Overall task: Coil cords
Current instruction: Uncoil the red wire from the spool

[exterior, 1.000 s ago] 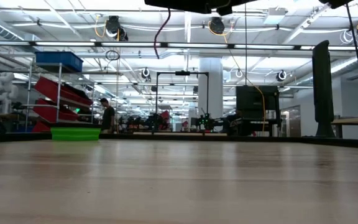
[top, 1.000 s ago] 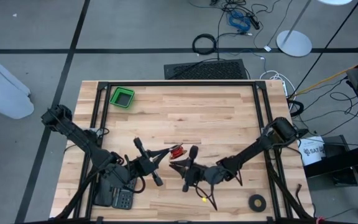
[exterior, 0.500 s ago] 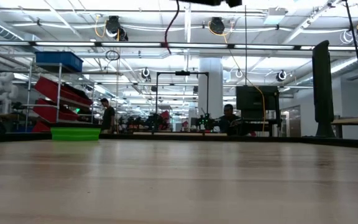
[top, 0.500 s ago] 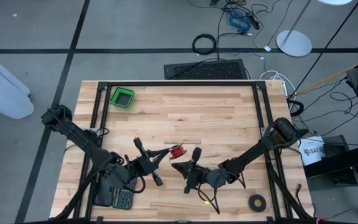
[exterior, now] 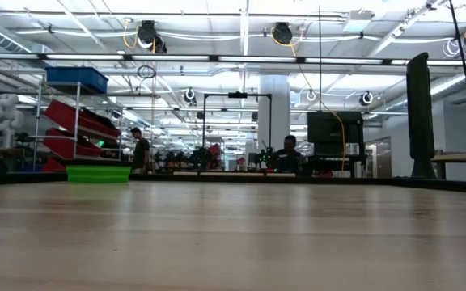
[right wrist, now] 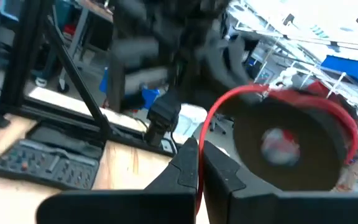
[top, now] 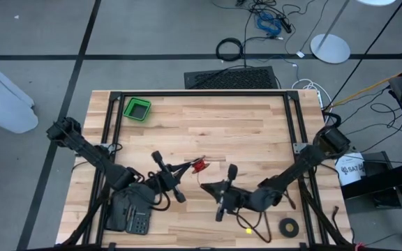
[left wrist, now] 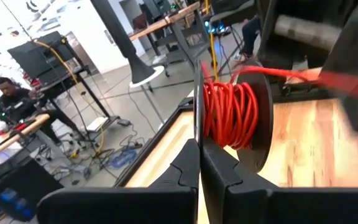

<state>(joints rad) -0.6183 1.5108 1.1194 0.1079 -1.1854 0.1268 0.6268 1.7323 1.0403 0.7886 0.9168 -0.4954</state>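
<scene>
Red cord [top: 199, 165] between both end effectors

Red cord [left wrist: 230, 115] wound in tight turns around a dark spool, pinched at the tips of the closed left gripper [top: 192, 164], flanges standing on edge. One loose strand arching off the coil, running down between the closed right gripper [right wrist: 199, 163] fingers.
</scene>
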